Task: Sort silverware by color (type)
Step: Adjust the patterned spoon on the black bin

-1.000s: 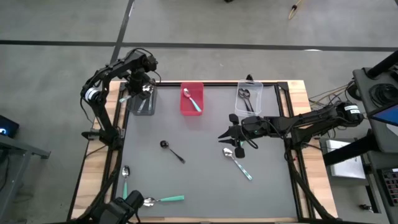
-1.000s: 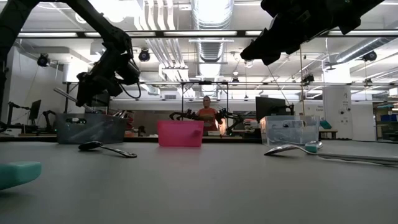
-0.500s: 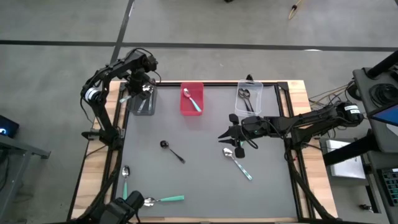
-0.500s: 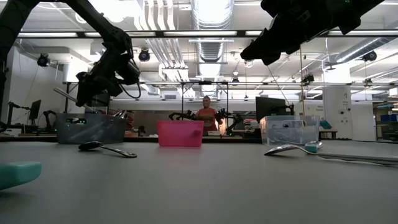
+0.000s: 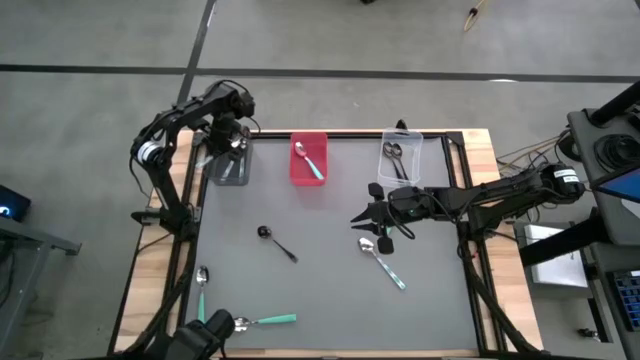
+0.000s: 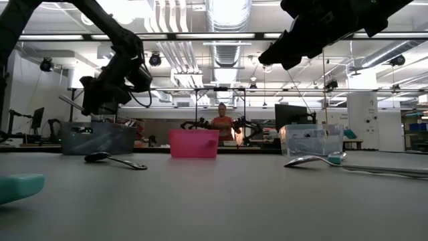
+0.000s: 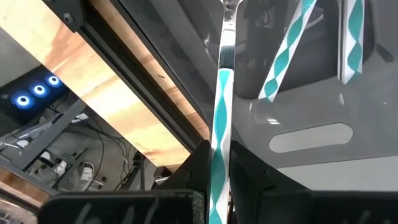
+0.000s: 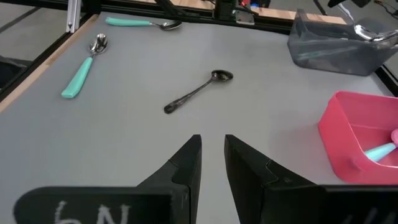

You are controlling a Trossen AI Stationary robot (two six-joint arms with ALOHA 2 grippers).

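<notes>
My left gripper [image 5: 228,138] hangs over the grey bin [image 5: 228,166] at the table's far left, shut on a spoon with a pale teal-patterned handle [image 7: 221,106]. More patterned spoons [image 7: 287,55] lie in that bin. My right gripper [image 5: 374,218] hovers mid-table, open by a narrow gap [image 8: 211,152], touching nothing. A teal-handled spoon [image 5: 383,263] lies flat just near of it. A black spoon [image 5: 277,243] and two more teal-handled spoons [image 5: 201,289] [image 5: 262,321] lie flat on the mat. The red bin [image 5: 308,172] holds a teal spoon, and the clear bin [image 5: 402,160] holds black ones. My left gripper pinches the spoon's patterned handle [image 7: 217,163] between its two fingers. The spoon runs on along the fingers, its metal neck [image 7: 226,43] pointing ahead over the grey bin. It is lifted clear and slants above the bin [image 6: 97,138].
The three bins stand in a row along the table's far edge. A black frame rail [image 5: 330,133] borders the mat. The mat's middle between the black spoon and the right gripper is bare. A person [image 6: 222,120] stands in the room beyond the table.
My left gripper, still shut on the patterned spoon, has barely moved above the grey bin.
</notes>
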